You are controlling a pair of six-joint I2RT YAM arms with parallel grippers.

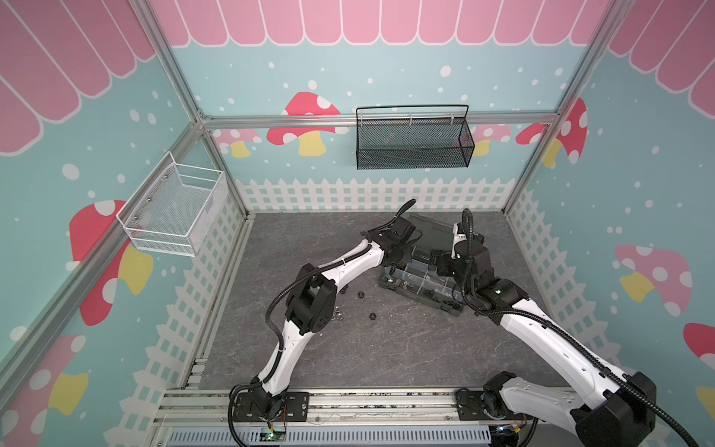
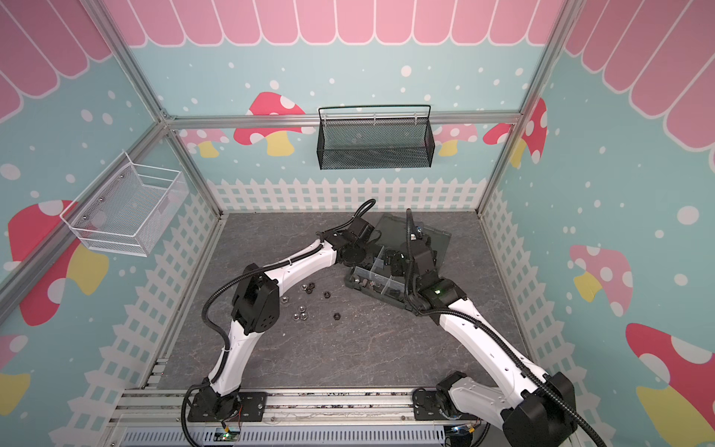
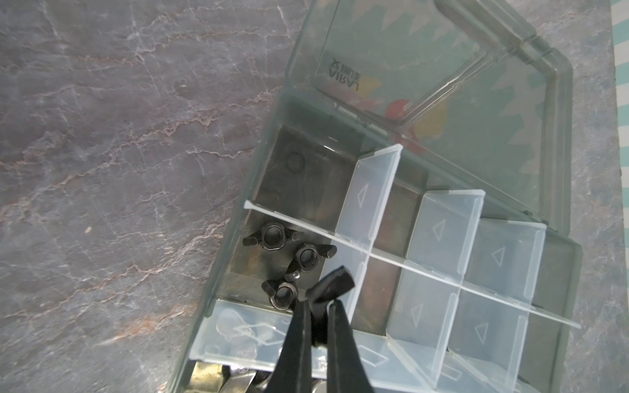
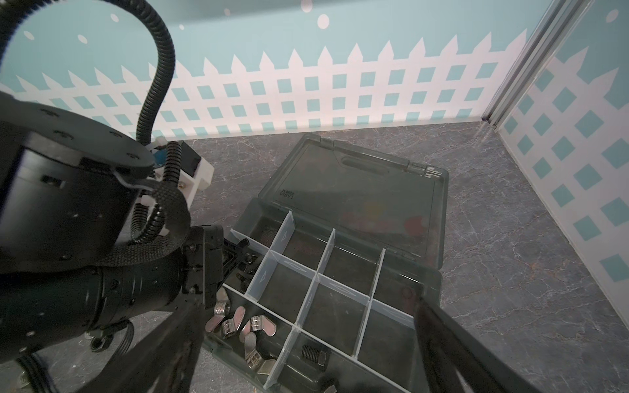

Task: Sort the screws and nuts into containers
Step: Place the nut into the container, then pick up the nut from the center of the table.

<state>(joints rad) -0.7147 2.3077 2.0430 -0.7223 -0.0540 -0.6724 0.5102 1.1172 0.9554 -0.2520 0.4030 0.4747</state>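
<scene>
The left gripper [image 3: 320,303] is clamped on one black wing screw [image 3: 335,282], held above the organizer box [image 3: 272,136]. Three more wing screws [image 3: 272,236] lie in the cell directly beyond its fingertips. The lid [image 3: 476,102] lettering, seen reversed, reads "AIRAJ"; the characters after it are illegible. The dividers [image 3: 371,190] carry triangle marks. The right gripper [image 4: 311,303] stands spread wide, high above the box; it does not touch it. Loose nuts [image 2: 309,288] lie on the table [image 2: 367,348] on the near side of the left gripper.
</scene>
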